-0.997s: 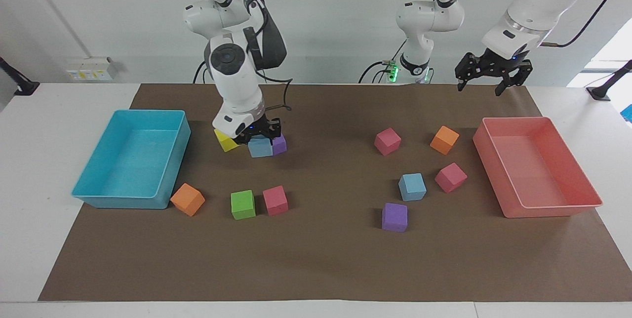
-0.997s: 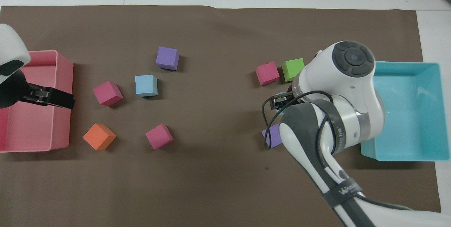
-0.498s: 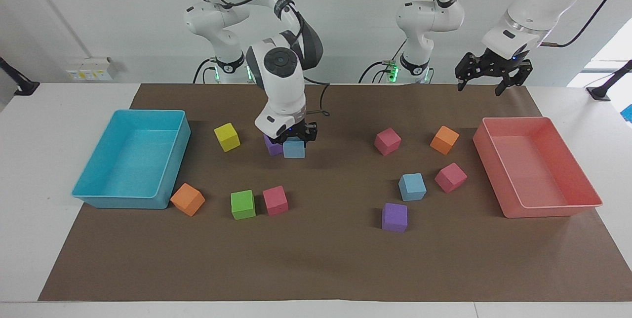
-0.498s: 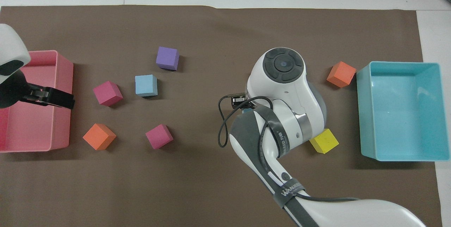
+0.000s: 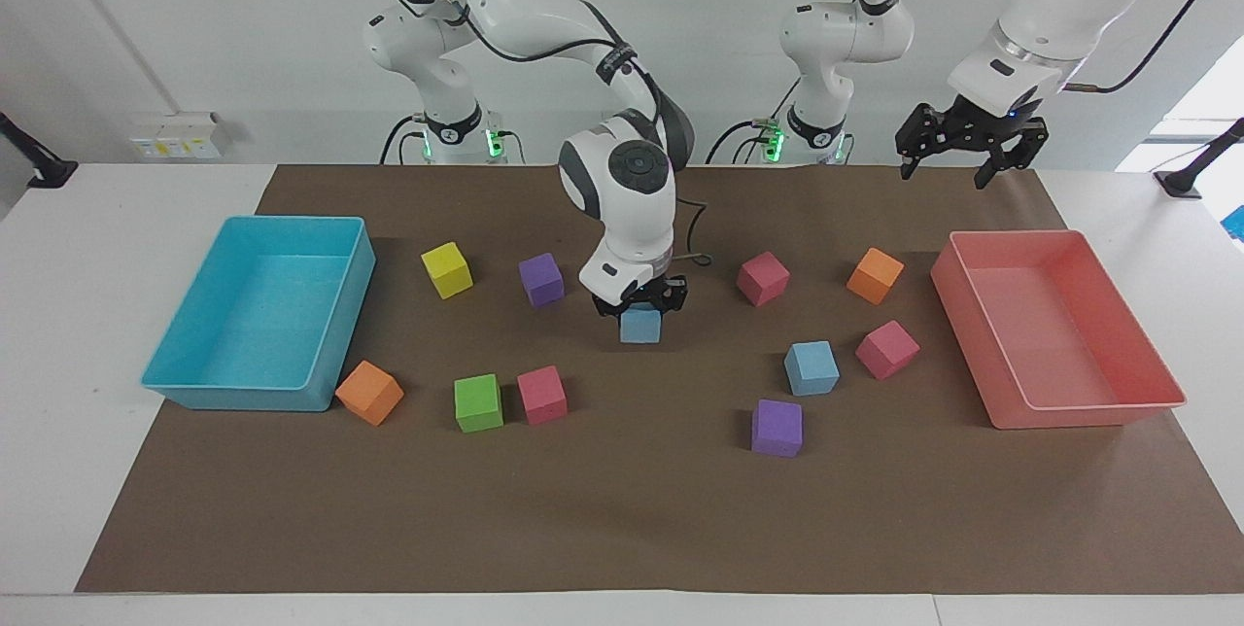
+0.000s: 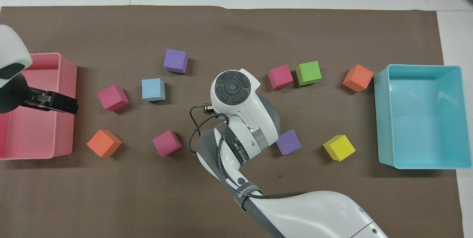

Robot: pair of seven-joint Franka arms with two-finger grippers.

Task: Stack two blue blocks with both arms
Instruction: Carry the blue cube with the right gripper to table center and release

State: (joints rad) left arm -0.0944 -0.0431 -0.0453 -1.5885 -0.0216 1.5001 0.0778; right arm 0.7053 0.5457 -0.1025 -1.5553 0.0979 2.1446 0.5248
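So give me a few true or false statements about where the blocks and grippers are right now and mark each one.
1. The right gripper is shut on a blue block. True.
2. The left gripper holds a block. False: it hangs open and empty by the pink tray, waiting.
3. The two blue blocks are stacked. False: the other blue block sits alone on the brown mat, toward the left arm's end.
4. The cyan tray has nothing in it. True.
5. A green block sits beside a pink block. True.
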